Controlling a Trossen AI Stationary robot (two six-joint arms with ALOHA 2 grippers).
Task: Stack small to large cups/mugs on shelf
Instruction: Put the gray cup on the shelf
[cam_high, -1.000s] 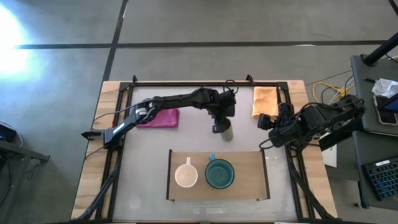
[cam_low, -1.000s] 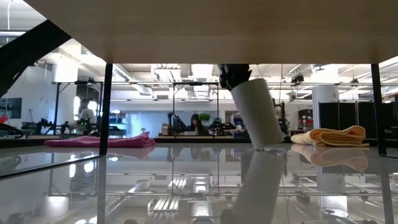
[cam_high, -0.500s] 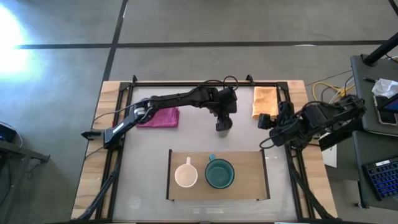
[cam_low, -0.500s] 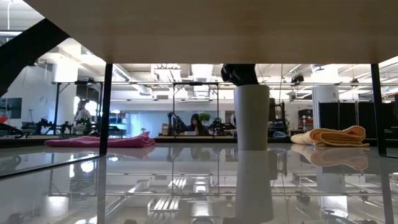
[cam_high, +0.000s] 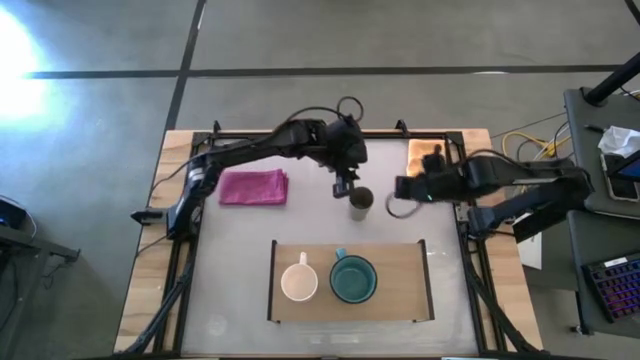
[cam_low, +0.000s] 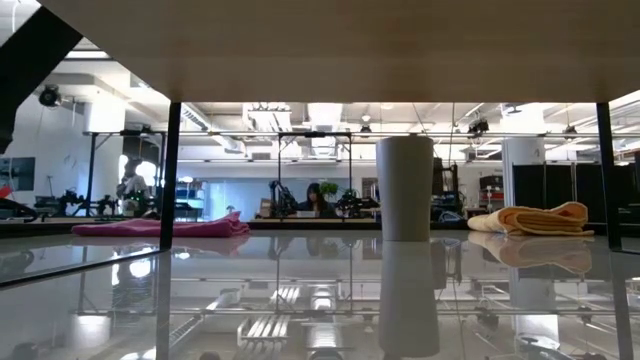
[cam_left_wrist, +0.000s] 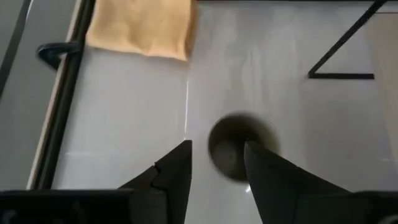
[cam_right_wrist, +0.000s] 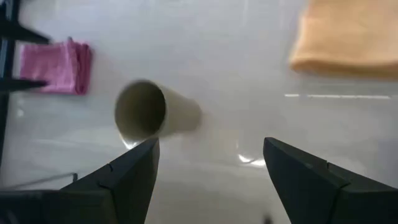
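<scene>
The small cup (cam_high: 360, 203), pale outside and dark olive inside, stands upright on its base on the white tabletop (cam_low: 404, 188), just beyond the shelf. My left gripper (cam_high: 342, 186) hovers open above it, slightly to its far left; in the left wrist view the cup (cam_left_wrist: 239, 152) shows below the open fingers (cam_left_wrist: 217, 168). My right gripper (cam_high: 400, 188) is open to the cup's right, facing it (cam_right_wrist: 146, 112). The cream mug (cam_high: 299, 283) and the teal mug (cam_high: 352, 279) sit side by side on the wooden shelf (cam_high: 400, 290).
A pink cloth (cam_high: 253, 187) lies at the far left. An orange cloth (cam_high: 424, 155) lies at the far right, partly under my right arm. Black frame rails (cam_high: 300, 133) run along the table's edges. Bare tabletop (cam_high: 235, 260) lies left of the shelf.
My left gripper has tipped the tilted cup upright, set it on the table, let go and risen toward the far edge, out of the low view. The cup now stands alone. My right gripper has moved toward the table's left, toward the cup.
</scene>
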